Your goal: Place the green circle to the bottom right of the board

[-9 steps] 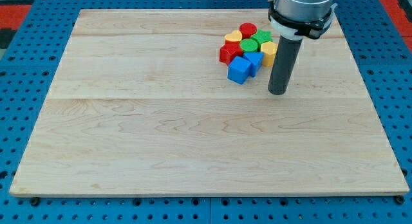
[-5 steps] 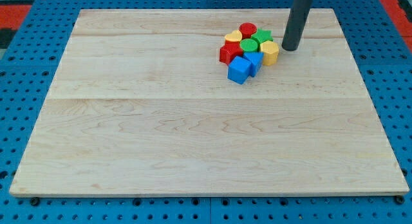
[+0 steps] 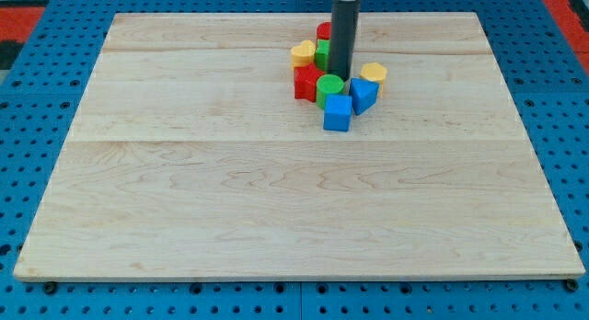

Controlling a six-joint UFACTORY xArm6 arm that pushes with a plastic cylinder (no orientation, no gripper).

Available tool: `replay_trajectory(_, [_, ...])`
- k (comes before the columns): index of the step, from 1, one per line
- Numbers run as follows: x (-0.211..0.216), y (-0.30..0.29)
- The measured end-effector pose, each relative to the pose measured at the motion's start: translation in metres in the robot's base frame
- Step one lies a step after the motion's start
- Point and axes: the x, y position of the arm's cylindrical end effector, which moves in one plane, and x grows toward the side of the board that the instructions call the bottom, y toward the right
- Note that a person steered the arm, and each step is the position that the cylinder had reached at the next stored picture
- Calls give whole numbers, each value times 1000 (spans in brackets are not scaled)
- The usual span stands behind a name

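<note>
The green circle point(image 3: 330, 86) lies in a cluster of blocks in the upper middle of the wooden board point(image 3: 230, 191). My tip point(image 3: 342, 74) stands inside the cluster, just above the green circle and touching it. A red block point(image 3: 306, 82) sits to the circle's left. A blue cube point(image 3: 338, 112) sits just below it. A blue block point(image 3: 363, 95) sits to its right. A yellow block point(image 3: 373, 73) lies right of the rod. A yellow heart point(image 3: 302, 52), another green block point(image 3: 321, 54) and a red block point(image 3: 324, 31) lie left of the rod, partly hidden by it.
The board rests on a blue pegboard table point(image 3: 37, 127). Red mat corners show at the view's top left point(image 3: 18, 7) and top right point(image 3: 566, 7).
My tip has moved left from the cluster's right side into its middle. The blocks have spread apart and shifted left; the green circle has moved down and left.
</note>
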Motion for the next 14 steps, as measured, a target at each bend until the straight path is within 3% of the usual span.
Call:
replay_trajectory(4, [98,-37])
replay_trajectory(5, [100,-39])
replay_trajectory(6, [113,-81])
replay_trajectory(7, [141,-74])
replay_trajectory(8, [135,43])
replay_trajectory(10, [122,4])
replay_trajectory(11, [114,16])
replay_trajectory(12, [96,63])
replay_trajectory(13, [108,69])
replay_trajectory(14, [185,36])
